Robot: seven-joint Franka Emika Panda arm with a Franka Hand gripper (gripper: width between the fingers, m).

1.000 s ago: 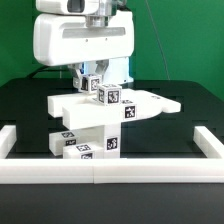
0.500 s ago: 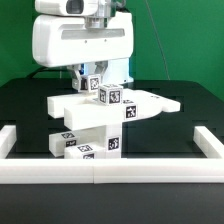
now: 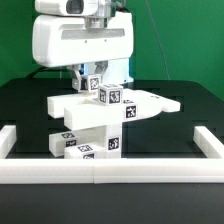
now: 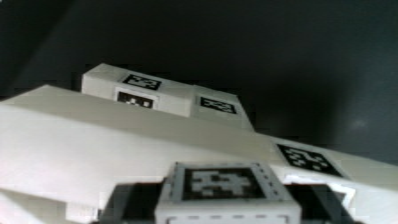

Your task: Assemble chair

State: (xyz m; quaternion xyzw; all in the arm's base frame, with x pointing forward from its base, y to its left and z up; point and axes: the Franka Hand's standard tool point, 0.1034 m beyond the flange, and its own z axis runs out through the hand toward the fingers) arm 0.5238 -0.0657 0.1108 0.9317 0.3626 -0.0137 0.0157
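Change over the last second: none visible, arm and parts as before, suggesting a seated or slow pressing step. Matte white blocky plastic chair assembly (image 3: 100,118) standing on black table (image 3: 30,105), behind long white border rail (image 3: 110,166). Long axis of upper slab across the exterior view, left to right. Two-finger gripper (image 3: 97,80) holding a tagged small white cube (image 4: 221,187).

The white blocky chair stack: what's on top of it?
A small white tagged cube sits atop the white blocky plastic chair, in the claw. The claw grips it.
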